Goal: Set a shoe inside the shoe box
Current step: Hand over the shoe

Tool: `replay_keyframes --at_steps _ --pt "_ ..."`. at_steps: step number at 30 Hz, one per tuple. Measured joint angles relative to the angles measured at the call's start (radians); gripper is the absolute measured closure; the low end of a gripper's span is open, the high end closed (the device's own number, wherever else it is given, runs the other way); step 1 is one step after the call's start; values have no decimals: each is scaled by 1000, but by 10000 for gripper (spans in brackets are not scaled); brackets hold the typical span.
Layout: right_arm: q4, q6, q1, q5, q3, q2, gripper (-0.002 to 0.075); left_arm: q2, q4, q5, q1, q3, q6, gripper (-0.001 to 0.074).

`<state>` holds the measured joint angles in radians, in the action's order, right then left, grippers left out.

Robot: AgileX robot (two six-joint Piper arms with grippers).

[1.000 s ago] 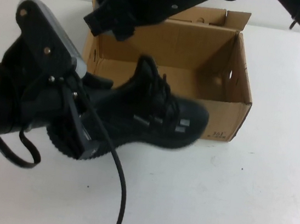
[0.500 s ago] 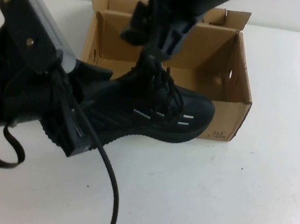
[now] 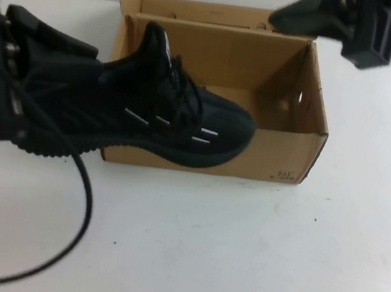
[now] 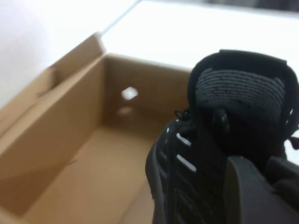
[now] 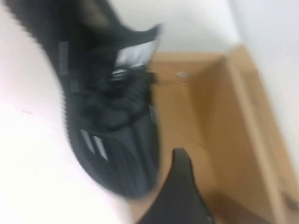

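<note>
One shoe (image 3: 170, 121), one shoe box (image 3: 308, 110), one left tool (image 3: 22, 94), one right tool (image 3: 349, 19).

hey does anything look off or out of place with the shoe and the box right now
Nothing is damaged or spilled. The shoe is only partway there: held at its heel by the left pincer, its toe crosses the front wall of the open shoe box while the heel hangs outside. The right pincer hovers above the box's far right corner.

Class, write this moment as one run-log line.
left hand: grips shoe heel | shoe: over shoe box front wall | right hand: raised above box
</note>
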<state>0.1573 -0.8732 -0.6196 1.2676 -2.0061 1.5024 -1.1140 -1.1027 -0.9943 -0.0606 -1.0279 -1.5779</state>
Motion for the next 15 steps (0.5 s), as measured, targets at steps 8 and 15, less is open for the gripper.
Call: replay_keyframes --at_steps 8,15 --pt "259 -69 53 0 163 -3 244 -106 -158 -208 155 -18 -44 684" --pt "337 -71 53 -2 177 63 244 -110 -168 -202 155 -19 -46 684"
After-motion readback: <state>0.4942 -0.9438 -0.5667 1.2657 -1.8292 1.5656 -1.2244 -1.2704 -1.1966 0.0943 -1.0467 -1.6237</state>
